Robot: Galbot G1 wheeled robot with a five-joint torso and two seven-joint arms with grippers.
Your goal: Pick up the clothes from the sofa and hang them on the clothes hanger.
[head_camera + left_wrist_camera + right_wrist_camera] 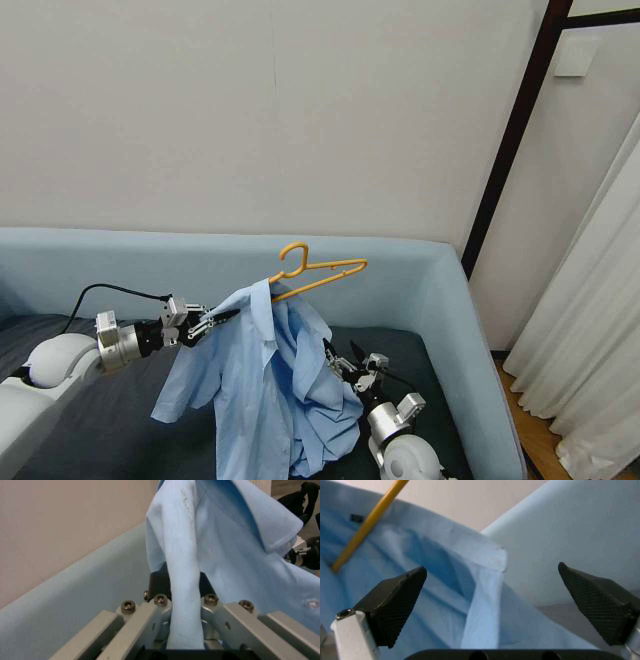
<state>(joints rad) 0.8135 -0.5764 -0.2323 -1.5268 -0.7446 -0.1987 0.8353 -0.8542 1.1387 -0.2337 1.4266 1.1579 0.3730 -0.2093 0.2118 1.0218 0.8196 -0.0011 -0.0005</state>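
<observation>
A light blue shirt (270, 390) hangs in the air over the sofa, with an orange hanger (318, 274) poking out of its collar. My left gripper (222, 317) is shut on the shirt's shoulder; in the left wrist view a fold of blue cloth (182, 603) runs between the fingers (150, 609). My right gripper (340, 358) sits low beside the shirt's right side, open. The right wrist view shows its fingertips (395, 603) wide apart, with the shirt (435, 592) and the hanger's orange rod (367, 525) ahead of them.
The pale blue sofa (440, 300) has a dark seat (90, 420) and a high back against a white wall. A black pole (510, 140) and a white curtain (590, 340) stand to the right of the sofa.
</observation>
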